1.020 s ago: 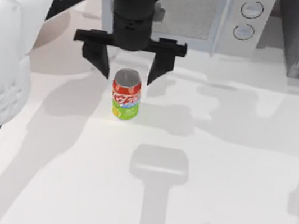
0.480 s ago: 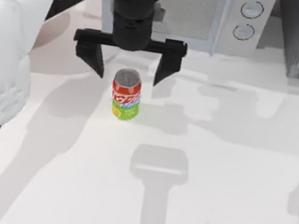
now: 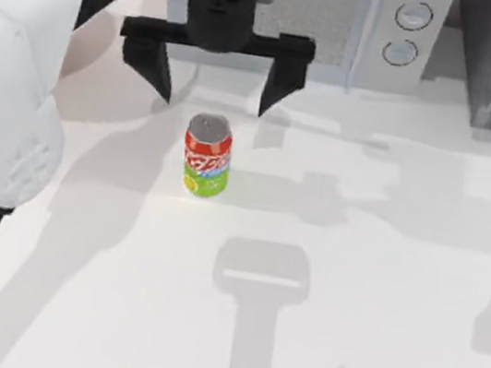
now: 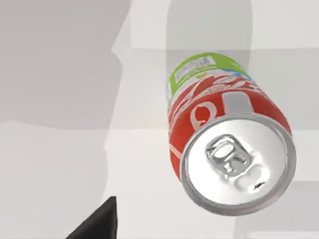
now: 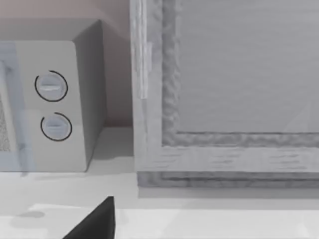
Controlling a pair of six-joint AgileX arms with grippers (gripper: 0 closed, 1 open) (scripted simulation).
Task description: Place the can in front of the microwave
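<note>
My left end effector (image 3: 216, 86) hangs with its fingers spread wide, above and just behind the can (image 3: 207, 156), touching nothing; the can stands upright on the counter (image 3: 351, 285), in front of the microwave (image 3: 381, 37) and a little apart from it. The risk now — a fingertip clipping the silver top and tipping the can; my right arm is parked at the right.

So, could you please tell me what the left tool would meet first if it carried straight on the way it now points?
Most likely the soda can. The open left tool hangs over the table in front of the microwave, and its wrist view looks down onto the can's silver top. Depth is unclear, so it might graze the can's rim or pass beside it.
</note>
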